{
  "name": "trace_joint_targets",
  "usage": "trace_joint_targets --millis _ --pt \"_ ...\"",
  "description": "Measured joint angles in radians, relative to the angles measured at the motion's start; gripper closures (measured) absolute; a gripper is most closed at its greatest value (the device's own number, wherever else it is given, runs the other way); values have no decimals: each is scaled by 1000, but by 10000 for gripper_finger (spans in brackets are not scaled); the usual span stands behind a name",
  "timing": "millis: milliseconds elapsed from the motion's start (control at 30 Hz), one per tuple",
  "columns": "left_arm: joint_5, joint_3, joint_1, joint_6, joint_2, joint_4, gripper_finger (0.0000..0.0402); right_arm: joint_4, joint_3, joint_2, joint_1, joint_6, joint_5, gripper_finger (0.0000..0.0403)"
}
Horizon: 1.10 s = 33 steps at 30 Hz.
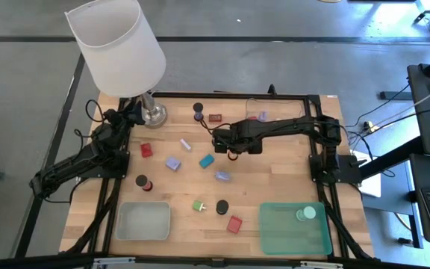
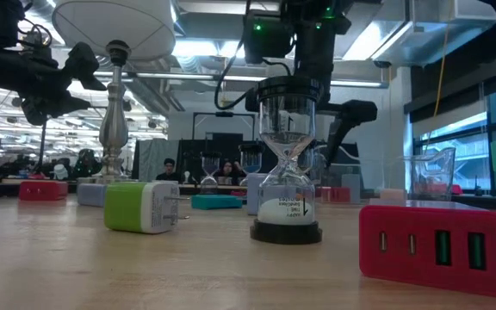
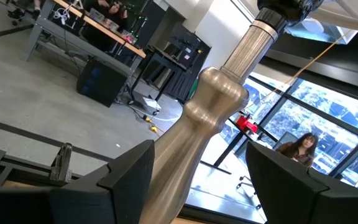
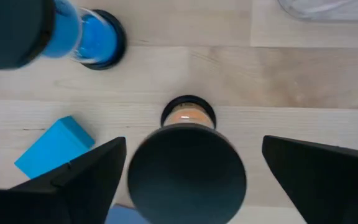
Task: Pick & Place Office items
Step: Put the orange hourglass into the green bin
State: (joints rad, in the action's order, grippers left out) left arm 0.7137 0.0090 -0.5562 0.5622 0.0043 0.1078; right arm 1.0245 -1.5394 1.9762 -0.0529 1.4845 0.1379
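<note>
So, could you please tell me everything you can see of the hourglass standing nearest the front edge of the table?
The hourglass stands upright on the wooden table. It has a round black base, a dark top cap and clear bulbs pinched at a narrow waist. Its pale sand has settled in the lower bulb, which carries small dark print. From above it reads as a dark disc. It stands between the green-and-white block and the red block, touching neither.
</note>
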Motion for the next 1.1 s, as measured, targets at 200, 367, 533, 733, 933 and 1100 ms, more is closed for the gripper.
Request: trace_joint_targets --millis 200,367,533,733,933,1100 --pt "0 0 0 0 0 0 151 -4 0 0 5 1 -1 123" --pt "0 0 0 0 0 0 151 -14 0 0 4 46 -21 197" --pt "0 0 0 0 0 0 151 -13 0 -6 4 86 -82 196" --pt "0 0 0 0 0 0 151 16 0 -77 19 116 -111 196" --pt "0 0 0 0 0 0 151 115 0 -198 75 210 -90 192" --pt "0 0 0 0 0 0 151 188 0 -285 173 297 -74 194"
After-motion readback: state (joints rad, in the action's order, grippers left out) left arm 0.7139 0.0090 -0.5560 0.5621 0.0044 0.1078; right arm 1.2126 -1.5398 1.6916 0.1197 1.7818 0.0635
